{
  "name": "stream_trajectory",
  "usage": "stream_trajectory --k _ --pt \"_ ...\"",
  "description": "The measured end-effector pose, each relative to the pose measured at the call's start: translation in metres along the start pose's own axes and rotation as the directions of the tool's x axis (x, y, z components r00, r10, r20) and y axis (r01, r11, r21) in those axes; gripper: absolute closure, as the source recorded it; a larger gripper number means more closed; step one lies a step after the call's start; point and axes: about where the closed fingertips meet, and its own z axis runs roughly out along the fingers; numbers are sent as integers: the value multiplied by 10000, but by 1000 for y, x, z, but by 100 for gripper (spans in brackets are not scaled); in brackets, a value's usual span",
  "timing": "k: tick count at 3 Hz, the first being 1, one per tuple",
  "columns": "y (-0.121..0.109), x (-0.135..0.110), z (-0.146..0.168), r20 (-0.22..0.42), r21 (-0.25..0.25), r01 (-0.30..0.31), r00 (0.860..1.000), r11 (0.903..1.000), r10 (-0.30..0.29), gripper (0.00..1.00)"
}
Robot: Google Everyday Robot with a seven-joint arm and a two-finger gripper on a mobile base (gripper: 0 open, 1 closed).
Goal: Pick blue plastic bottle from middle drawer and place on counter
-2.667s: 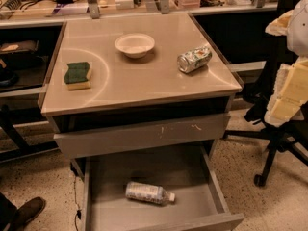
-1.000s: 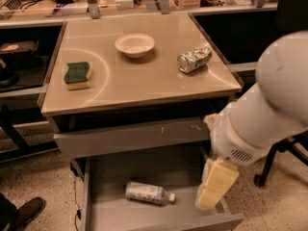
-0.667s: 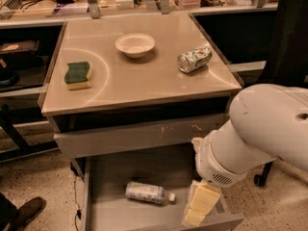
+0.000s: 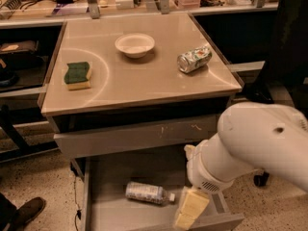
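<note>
The blue plastic bottle (image 4: 148, 192) lies on its side on the floor of the open middle drawer (image 4: 103, 208), cap pointing right. My gripper (image 4: 188, 210) hangs at the end of the white arm over the drawer's right front part, just right of the bottle's cap and apart from it. It holds nothing I can see. The tan counter (image 4: 139, 81) tops the cabinet above.
On the counter stand a white bowl (image 4: 134, 44), a green-and-yellow sponge (image 4: 77, 75) and a crushed green-and-silver can (image 4: 194, 59). A grey drawer front (image 4: 130, 137) juts out above the open drawer. A shoe (image 4: 26, 211) is at the lower left. A dark chair (image 4: 288, 47) stands right.
My arm has swung in from the right and down over the drawer; the gripper has moved left toward the bottle's cap. The bottle has not moved.
</note>
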Motion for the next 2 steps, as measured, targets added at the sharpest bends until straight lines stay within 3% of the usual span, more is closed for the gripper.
stream_trajectory --k 2 --pt "-17 -8 90 578 203 -177 9982 9996 165 0"
